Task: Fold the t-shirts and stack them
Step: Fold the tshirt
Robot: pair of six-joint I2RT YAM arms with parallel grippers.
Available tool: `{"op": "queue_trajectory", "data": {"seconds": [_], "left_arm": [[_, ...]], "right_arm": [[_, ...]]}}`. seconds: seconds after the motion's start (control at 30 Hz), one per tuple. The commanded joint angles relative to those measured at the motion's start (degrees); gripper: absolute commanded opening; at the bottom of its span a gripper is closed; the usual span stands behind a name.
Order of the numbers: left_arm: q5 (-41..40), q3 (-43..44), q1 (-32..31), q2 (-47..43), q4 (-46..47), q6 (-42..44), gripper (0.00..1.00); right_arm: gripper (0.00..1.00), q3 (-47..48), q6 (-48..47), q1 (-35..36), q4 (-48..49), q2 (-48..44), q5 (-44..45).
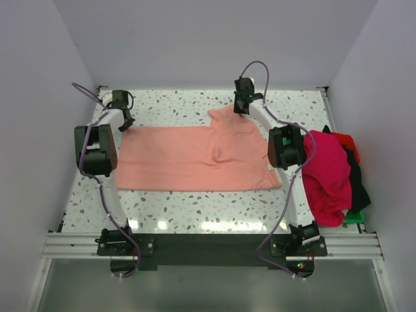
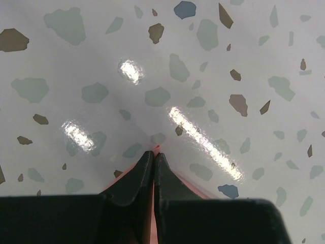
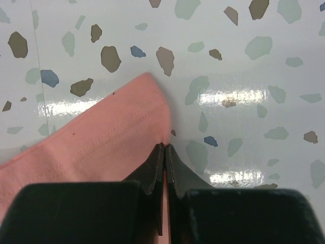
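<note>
1. Both arms rise from the near edge of the worktop (image 1: 182, 209), elbows high, wrists bent down at the far side.
2. The salmon-pink t-shirt (image 1: 195, 162) lies spread flat between them; the right elbow covers its right edge.
3. At the right edge, the magenta t-shirt (image 1: 328, 175) buries most of the red t-shirt (image 1: 344, 140), the black t-shirt (image 1: 357, 185) and the green tray (image 1: 354, 218).
4. The left claw (image 2: 154, 155) is pinched on the pink shirt's far left corner; only a sliver shows.
5. The right claw (image 3: 165, 150) is clamped on its far sleeve hem.
</note>
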Motion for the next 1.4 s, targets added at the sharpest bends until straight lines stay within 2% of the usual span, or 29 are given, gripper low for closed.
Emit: {"op": "queue_trajectory", "data": {"seconds": [0.0, 0.13, 0.3, 0.6, 0.77, 1.0, 1.37], "left_arm": [[2.4, -0.7, 0.7, -2.6, 2.1, 0.9, 0.00], [2.9, 0.0, 1.1, -2.9, 2.5, 1.1, 0.00], [4.0, 0.8, 1.6, -3.3, 3.5, 1.3, 0.00], [5.6, 2.1, 2.4, -4.4, 3.8, 2.0, 0.00], [6.4, 1.7, 2.9, -5.7, 3.9, 2.1, 0.00], [7.0, -2.9, 3.1, -10.2, 4.9, 2.0, 0.00], [6.1, -11.2, 3.9, -16.3, 3.1, 0.9, 0.00]], "right_arm": [[0.00, 0.8, -0.5, -0.5, 2.4, -4.5, 0.2], [0.00, -1.4, 0.4, -1.2, 5.4, -8.2, 0.0], [0.00, -9.3, 2.9, -2.7, 11.4, -14.0, -2.0], [0.00, -14.3, 3.9, -3.9, 13.1, -19.2, -5.4], [0.00, -20.7, 5.0, -4.1, 14.6, -24.1, -5.9], [0.00, -30.0, 6.5, -4.1, 15.6, -31.5, -5.4], [0.00, -50.0, 11.2, -4.1, 18.9, -45.4, -6.7]]}}
